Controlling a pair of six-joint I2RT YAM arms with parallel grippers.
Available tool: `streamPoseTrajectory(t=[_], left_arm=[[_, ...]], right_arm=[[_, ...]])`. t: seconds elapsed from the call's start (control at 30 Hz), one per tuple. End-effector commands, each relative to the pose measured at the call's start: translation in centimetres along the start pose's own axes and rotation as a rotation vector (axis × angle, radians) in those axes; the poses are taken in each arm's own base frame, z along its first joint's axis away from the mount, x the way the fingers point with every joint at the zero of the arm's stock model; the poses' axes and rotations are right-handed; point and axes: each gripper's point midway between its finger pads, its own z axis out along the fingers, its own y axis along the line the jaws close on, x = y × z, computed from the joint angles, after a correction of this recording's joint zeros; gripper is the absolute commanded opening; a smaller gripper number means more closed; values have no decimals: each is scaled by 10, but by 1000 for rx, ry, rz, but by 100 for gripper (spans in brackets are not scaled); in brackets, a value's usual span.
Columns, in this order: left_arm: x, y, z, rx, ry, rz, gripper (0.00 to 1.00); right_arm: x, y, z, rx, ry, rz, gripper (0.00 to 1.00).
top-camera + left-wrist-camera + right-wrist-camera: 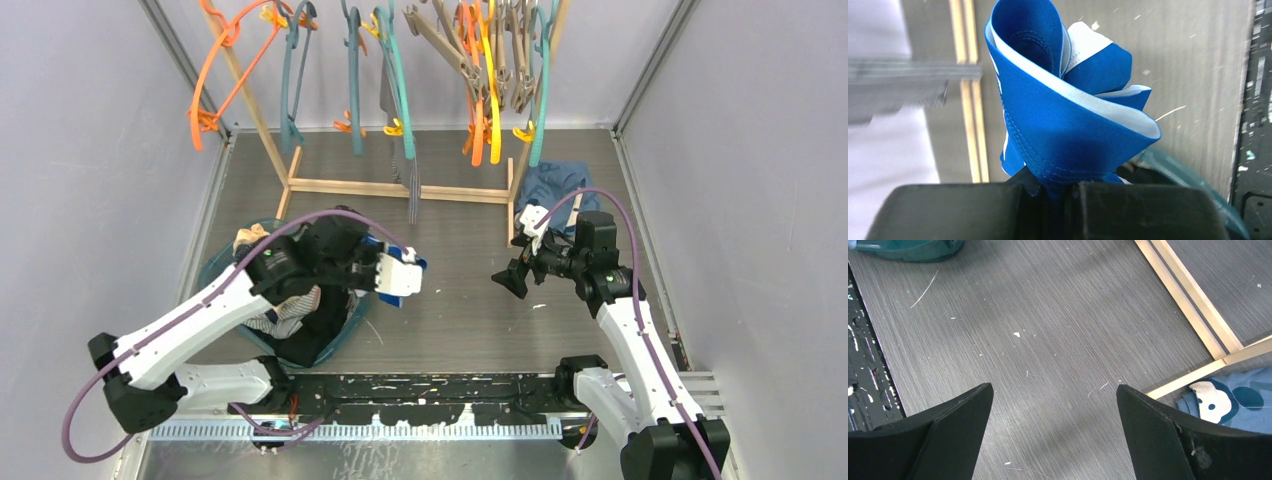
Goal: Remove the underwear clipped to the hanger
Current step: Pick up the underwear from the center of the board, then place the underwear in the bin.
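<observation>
Far left on the table [450, 320]: a teal basket [222, 268], with beige cloth [250, 240] at its far rim and a pinstriped garment [290, 312] inside, partly under the left arm.

Just right of the basket: the left gripper [410, 273], clamped tight on the bright blue underwear [1068, 125]. In the left wrist view, pinched at one bunched edge between the two dark fingers [948, 212], rising from there in loose folds with white lining showing, clear of the table.

Across the back: a wooden rack [400, 187] hung with orange, teal and tan hangers [352, 90]. Dangling from one near the middle, a narrow grey striped piece [412, 195], too thin to make out.

Right of centre: the right gripper [510, 280], fingers spread wide apart around nothing, hovering over bare table, well apart from the left one.

Far right, by the rack's foot: a blue cartoon-face garment [555, 185], lying on the table, seen also at the lower right of the right wrist view.
</observation>
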Motion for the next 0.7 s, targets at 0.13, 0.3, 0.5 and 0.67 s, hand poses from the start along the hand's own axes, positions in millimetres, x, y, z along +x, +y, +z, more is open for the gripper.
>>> streamPoseTrajectory(t=[0.13,0.3,0.5,0.67], left_arm=[[80,39,-92,-299,307,-122,0],[145,51,-128,-408,548,-184,0],[198,58,-138,-415,674,-247,0],[230,64,-133,-382,665,-338,0]], right_arm=[[-7,-2,-1,-1,-24,-33,100],[-6,-1,0,-10,-24,-26,100],[-8,0,0,-16,-28,-27,100],[-9,1,-1,-17,-31,-31,100]])
